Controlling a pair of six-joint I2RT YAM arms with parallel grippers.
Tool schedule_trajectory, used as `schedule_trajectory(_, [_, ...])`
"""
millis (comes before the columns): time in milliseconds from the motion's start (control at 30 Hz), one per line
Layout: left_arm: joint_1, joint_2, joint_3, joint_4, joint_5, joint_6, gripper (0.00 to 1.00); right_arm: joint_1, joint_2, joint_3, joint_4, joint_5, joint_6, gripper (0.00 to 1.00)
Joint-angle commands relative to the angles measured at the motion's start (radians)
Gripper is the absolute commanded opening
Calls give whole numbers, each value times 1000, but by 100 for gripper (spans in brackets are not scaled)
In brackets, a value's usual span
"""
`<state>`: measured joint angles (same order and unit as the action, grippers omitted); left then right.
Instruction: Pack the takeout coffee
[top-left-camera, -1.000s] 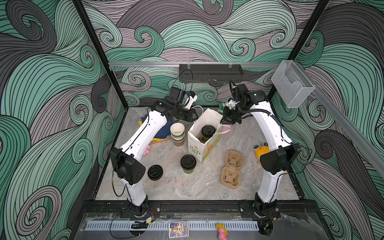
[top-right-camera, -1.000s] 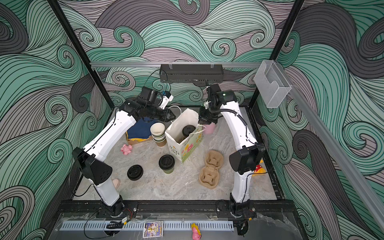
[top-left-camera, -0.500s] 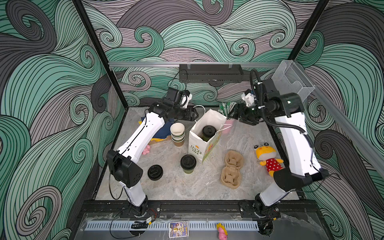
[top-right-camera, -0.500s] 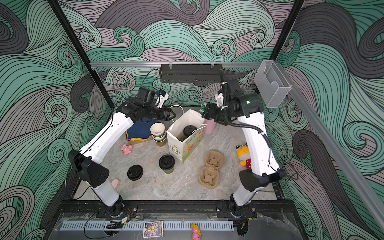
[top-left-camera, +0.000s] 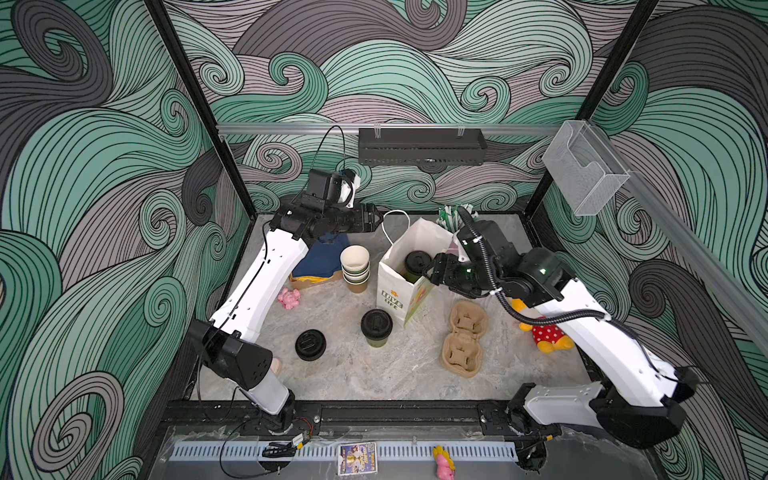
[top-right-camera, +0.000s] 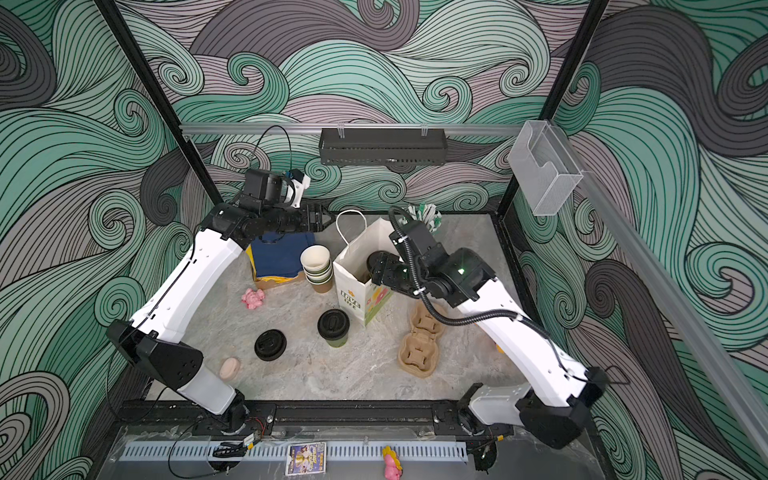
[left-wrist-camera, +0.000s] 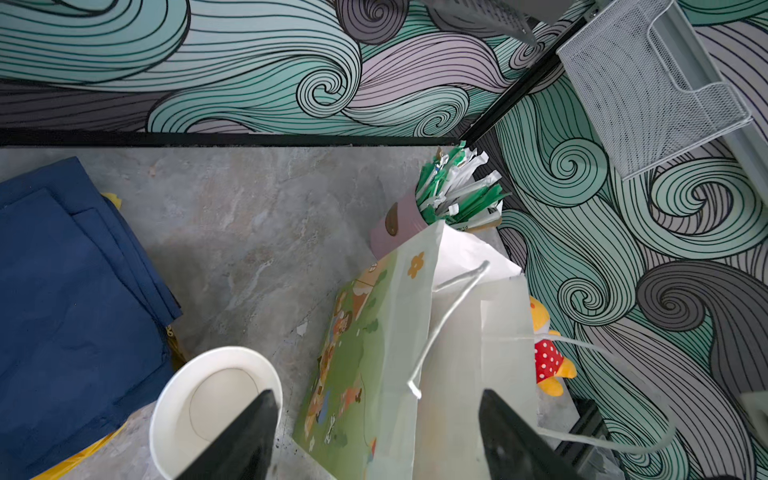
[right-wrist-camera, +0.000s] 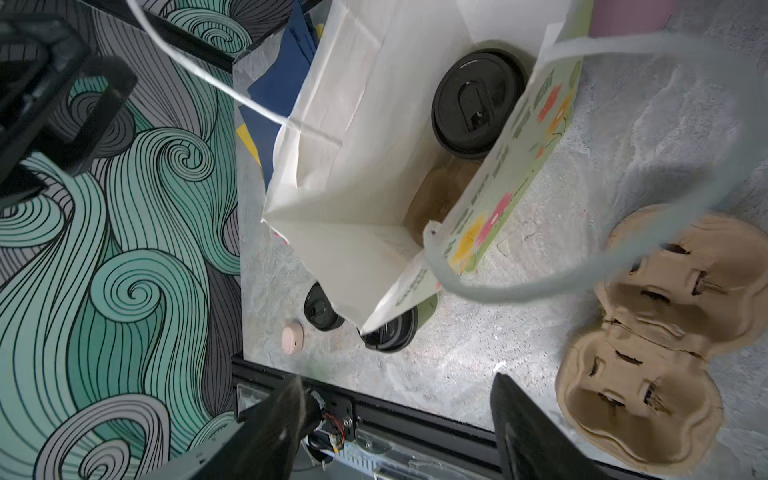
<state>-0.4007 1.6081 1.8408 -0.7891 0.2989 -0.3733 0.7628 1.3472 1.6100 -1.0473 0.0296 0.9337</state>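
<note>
My left gripper (top-left-camera: 375, 220) and right gripper (top-left-camera: 432, 272) both stand open, holding nothing. One lidded cup (top-left-camera: 417, 262) sits inside the paper bag (top-left-camera: 390, 296); the second cup (top-left-camera: 376, 326) waits on the table (top-left-camera: 374, 382) just before it. I judge I should grip it by its green sides and lower it straight through the bag mouth — clear of the rim and the handle loop (right-wrist-camera: 498, 294). Free room lies toward the carrier (top-left-camera: 463, 338).
</note>
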Motion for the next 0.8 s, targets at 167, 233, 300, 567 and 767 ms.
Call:
schedule_trajectory(167, [26,-26,-50,84,25,-106,80,18,142,89,-76,301,70,60])
schedule_trajectory(233, [28,-27,-57,94,26,-111,80,17,178,113,-96,313,61,57])
schedule_trajectory(300, [30,-25,-63,106,34,-118,80,14,205,124,-101,320,47,53])
schedule_trajectory(567, [31,21,-31,146,197,-139,85,-14,247,137,-145,338,40,26])
schedule_trajectory(767, [31,84,-22,199,275,-198,76,-31,237,134,-134,328,5,13])
